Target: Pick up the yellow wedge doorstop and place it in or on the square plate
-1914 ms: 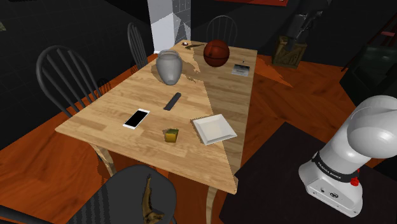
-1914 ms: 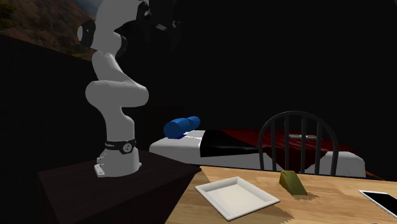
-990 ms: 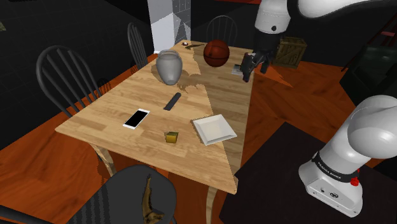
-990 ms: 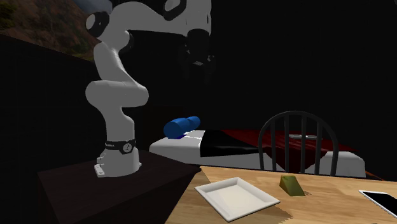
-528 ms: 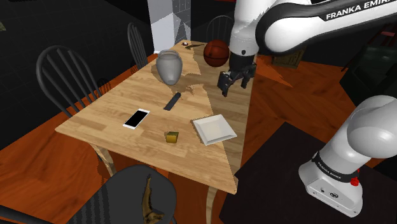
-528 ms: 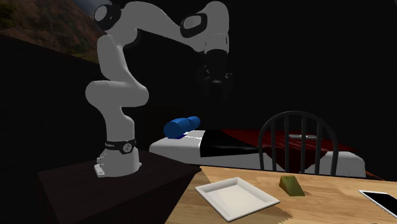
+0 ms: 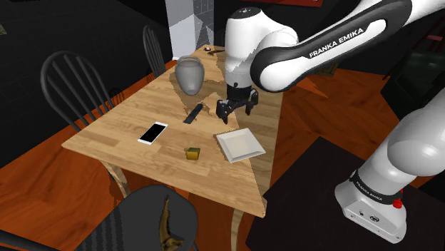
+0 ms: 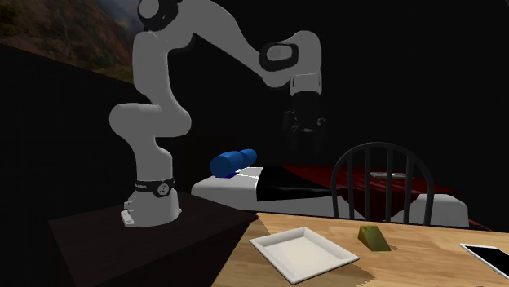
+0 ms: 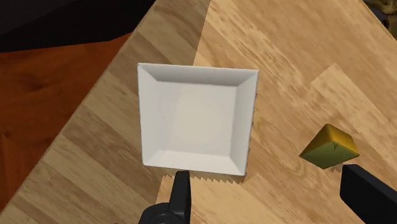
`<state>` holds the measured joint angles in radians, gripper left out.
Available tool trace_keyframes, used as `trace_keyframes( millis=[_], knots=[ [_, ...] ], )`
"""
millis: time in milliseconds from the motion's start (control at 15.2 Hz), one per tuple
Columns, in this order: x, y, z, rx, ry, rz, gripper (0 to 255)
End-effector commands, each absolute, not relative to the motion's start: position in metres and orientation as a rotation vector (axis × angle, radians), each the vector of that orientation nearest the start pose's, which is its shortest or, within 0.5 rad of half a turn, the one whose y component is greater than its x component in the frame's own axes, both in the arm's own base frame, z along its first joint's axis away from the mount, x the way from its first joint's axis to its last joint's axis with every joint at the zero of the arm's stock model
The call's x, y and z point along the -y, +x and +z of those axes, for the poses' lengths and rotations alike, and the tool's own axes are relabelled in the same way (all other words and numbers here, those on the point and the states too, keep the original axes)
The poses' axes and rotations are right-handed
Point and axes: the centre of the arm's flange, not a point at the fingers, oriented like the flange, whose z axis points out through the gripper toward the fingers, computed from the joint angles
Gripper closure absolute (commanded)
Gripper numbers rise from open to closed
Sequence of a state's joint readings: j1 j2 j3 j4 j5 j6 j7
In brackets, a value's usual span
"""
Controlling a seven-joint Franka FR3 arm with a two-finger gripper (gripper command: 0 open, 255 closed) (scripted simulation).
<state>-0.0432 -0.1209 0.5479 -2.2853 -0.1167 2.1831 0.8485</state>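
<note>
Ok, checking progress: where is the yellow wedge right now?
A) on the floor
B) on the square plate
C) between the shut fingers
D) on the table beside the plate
D: the yellow wedge lies on the wooden table beside the white square plate, apart from it; the open gripper hangs above, holding nothing.

The worktop (image 7: 121,128) is pale honey wood with streaked plank grain. On it the square plate (image 9: 194,119) is plain white, and the wedge doorstop (image 9: 330,146) beside the plate is yellow shading to olive. Beyond the plate, the phone (image 7: 153,132) is black-faced with a white rim, the remote (image 7: 193,113) dark grey, the vase (image 7: 190,75) dull grey. The end effector (image 7: 235,108) is all black, the arm (image 7: 249,43) white with black lettering. The floor (image 7: 43,171) is reddish-brown.
</note>
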Motion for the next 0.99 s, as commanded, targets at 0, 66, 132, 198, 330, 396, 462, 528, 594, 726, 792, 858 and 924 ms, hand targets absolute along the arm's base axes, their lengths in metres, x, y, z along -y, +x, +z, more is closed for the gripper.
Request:
trace_keyframes(
  millis=[0, 66, 132, 198, 330, 396, 462, 528, 594, 726, 792, 858, 924],
  knots=[
    [-0.255, 0.45, 0.376, -0.49, -3.228, -0.169, 0],
    [-0.262, 0.457, 0.368, -0.506, -3.228, -0.173, 0],
    [-0.27, 0.464, 0.359, -0.521, -3.228, -0.177, 0],
    [-0.277, 0.471, 0.35, -0.537, -3.227, -0.18, 0],
    [-0.292, 0.486, 0.333, -0.569, -3.227, -0.188, 0],
    [-0.299, 0.493, 0.324, -0.585, -3.226, -0.191, 0],
    [-0.306, 0.5, 0.315, -0.6, -3.226, -0.195, 0],
    [-0.313, 0.508, 0.306, -0.616, -3.225, -0.199, 0],
    [-0.319, 0.516, 0.298, -0.632, -3.224, -0.202, 0],
    [-0.333, 0.531, 0.28, -0.664, -3.223, -0.209, 0],
    [-0.339, 0.539, 0.271, -0.68, -3.222, -0.213, 0],
    [-0.346, 0.547, 0.262, -0.696, -3.221, -0.217, 0],
    [-0.352, 0.555, 0.254, -0.712, -3.22, -0.22, 0]
  ],
)
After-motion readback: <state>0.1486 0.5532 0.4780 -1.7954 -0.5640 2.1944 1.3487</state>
